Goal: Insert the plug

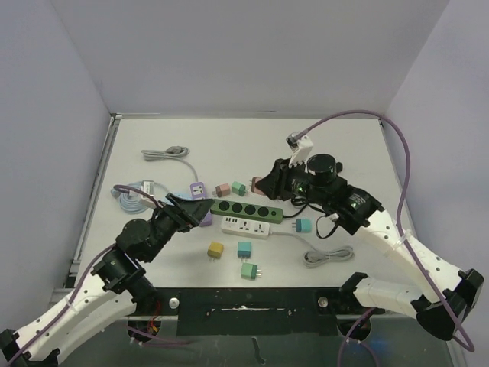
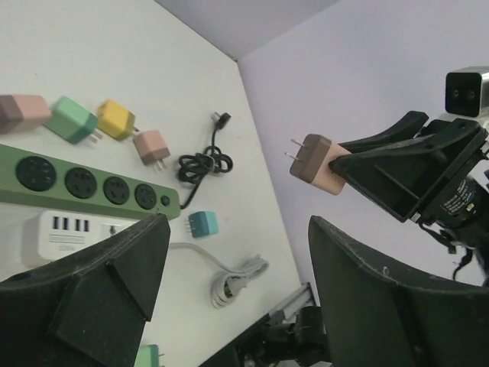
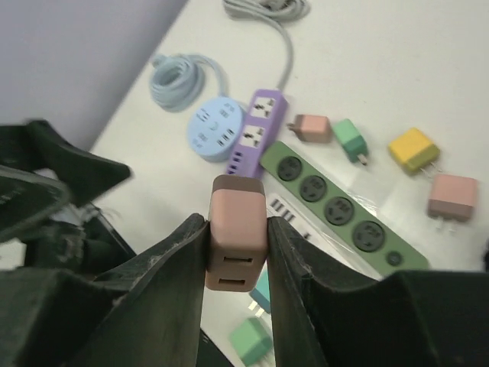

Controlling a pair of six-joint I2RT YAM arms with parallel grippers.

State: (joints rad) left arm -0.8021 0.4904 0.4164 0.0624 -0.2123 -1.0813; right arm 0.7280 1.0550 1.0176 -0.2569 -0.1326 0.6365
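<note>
Just left of the green power strip, the left gripper hangs with jaws spread wide, holding nothing. Beyond the strip's right half, the right gripper pinches the pink plug clear of the table, prongs facing the left gripper.

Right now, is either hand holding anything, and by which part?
The right hand grips the pink-and-brown plug by the sides of its pink body, prong end sticking out free. The left hand is open and empty.

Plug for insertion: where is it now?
Top view, right of centre: the plug is clamped in the right gripper, above the table, just behind the green strip.
</note>
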